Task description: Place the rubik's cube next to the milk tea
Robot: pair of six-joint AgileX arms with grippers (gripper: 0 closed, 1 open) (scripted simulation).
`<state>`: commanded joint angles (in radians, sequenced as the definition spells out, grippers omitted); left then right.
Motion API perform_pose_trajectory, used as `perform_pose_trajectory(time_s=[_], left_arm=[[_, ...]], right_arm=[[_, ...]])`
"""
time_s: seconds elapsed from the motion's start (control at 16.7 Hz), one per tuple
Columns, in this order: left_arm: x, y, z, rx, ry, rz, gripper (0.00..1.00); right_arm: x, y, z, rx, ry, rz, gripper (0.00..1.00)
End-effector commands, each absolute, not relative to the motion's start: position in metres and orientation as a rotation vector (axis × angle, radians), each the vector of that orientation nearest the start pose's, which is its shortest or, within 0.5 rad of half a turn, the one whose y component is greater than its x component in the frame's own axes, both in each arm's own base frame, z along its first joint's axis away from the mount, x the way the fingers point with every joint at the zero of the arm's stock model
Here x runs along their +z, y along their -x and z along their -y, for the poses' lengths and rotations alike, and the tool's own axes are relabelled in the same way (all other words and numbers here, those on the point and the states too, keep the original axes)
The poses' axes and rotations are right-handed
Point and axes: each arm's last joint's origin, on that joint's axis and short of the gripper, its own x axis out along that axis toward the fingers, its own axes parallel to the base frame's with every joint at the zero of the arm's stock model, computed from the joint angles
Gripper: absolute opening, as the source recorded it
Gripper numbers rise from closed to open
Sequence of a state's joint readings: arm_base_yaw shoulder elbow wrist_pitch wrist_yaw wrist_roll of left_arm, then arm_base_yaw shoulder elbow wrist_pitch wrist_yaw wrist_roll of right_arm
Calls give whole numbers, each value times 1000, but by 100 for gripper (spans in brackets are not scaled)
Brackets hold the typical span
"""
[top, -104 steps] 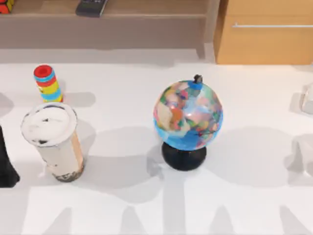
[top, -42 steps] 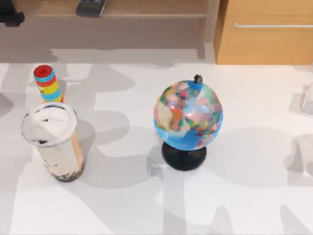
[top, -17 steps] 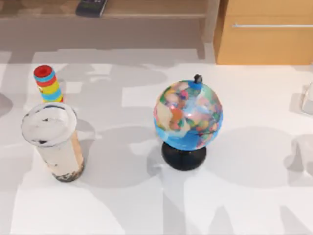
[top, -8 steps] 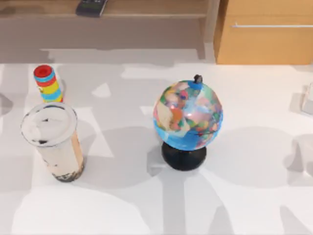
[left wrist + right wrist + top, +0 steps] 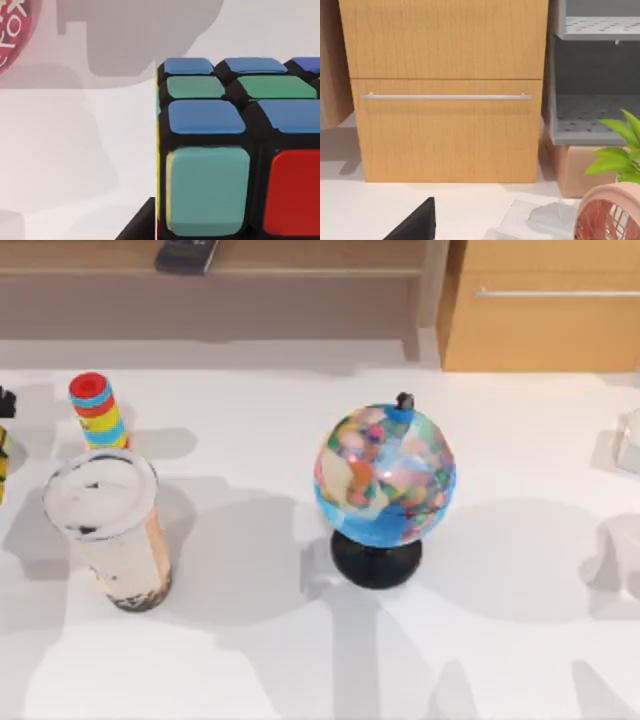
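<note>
A white table (image 5: 520, 660) seen from above. At its far left edge, around nine o'clock, a sliver of the left gripper (image 5: 4, 405) enters, with a strip of yellow from the rubik's cube (image 5: 3, 455) just beneath it. From the left wrist camera, the rubik's cube (image 5: 235, 150) sits very close, showing blue, green, teal and red tiles in a black grid, with a dark finger (image 5: 137, 227) at its lower edge; whether the claw is closed on the cube cannot be told.

The milk tea (image 5: 108, 525), a tall cup with a white lid and dark pearls, stands upright near eight o'clock, just beside the cube's edge. A striped ringed cylinder (image 5: 97, 410) stands behind it, toward ten o'clock. A multicoloured globe (image 5: 384, 490) on a black base stands near the centre.

The right wrist camera faces a wooden drawer cabinet (image 5: 445, 90), a tissue box (image 5: 535, 222) and a pink fan (image 5: 610, 212).
</note>
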<state>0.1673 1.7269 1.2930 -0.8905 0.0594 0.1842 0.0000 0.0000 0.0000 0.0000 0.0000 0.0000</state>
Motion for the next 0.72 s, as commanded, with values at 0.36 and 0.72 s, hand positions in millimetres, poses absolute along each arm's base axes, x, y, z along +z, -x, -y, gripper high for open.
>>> perform_pose_trajectory(time_s=[0.36, 0.72], left_arm=[[193, -304, -52, -26, -8, -1573, 0], [193, -305, -52, -26, -9, -1569, 0]], right_arm=[[160, -106, 1, 0, 0, 0, 100], [160, -106, 1, 0, 0, 0, 100]])
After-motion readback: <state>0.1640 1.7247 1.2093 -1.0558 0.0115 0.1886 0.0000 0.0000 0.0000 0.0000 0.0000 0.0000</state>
